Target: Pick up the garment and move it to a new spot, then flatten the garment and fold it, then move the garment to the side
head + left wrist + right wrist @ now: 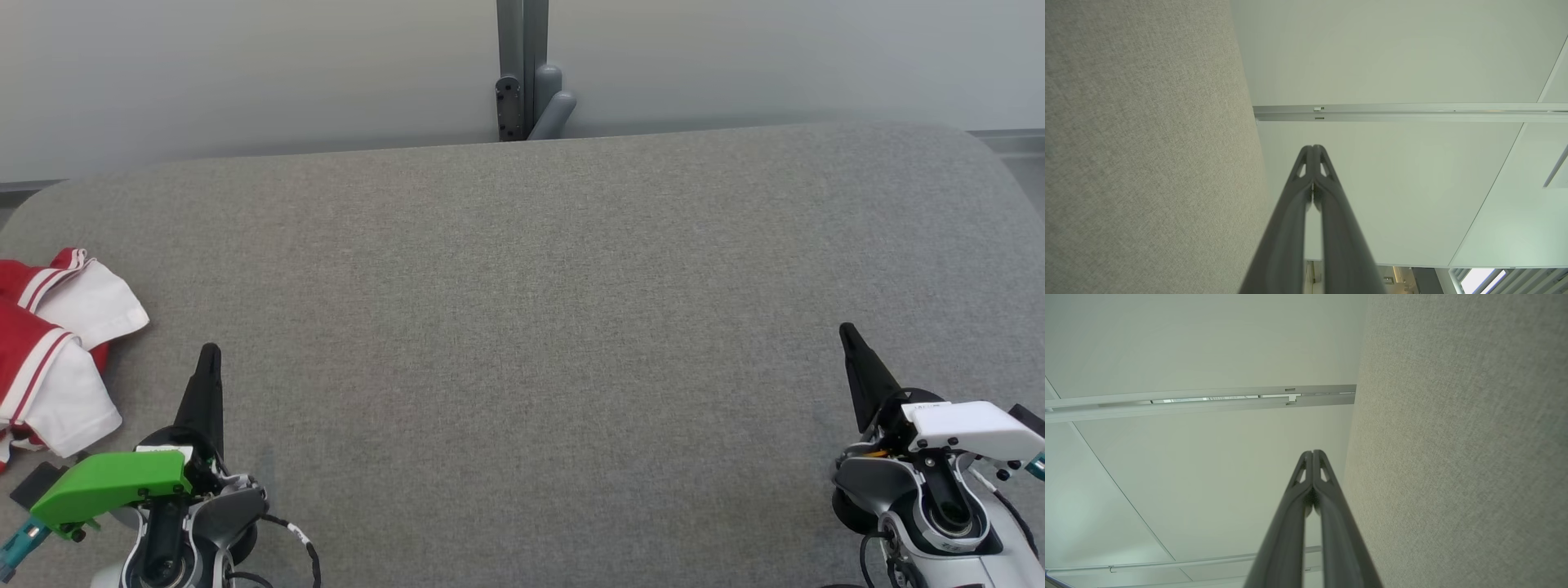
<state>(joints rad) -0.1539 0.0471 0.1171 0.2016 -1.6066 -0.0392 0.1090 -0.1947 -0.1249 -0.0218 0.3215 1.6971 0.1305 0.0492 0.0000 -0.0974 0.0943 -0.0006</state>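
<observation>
Head view puts the garment [57,351] way off at the left edge of the grey woven-fabric surface [522,310]. It's bunched up, red with white stripes and white panels, and looks soft and floppy. My left gripper [210,358] sits just beside it, my right gripper [851,336] well apart on the far side, both pinched closed on nothing. I reckon pickup comes first: open the left jaws wide, bite a thick fold rather than one layer, lift slowly.

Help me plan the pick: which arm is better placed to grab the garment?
Left. The garment lies at the table edge beside the left gripper; the right gripper sits far across. Both are shut.
</observation>
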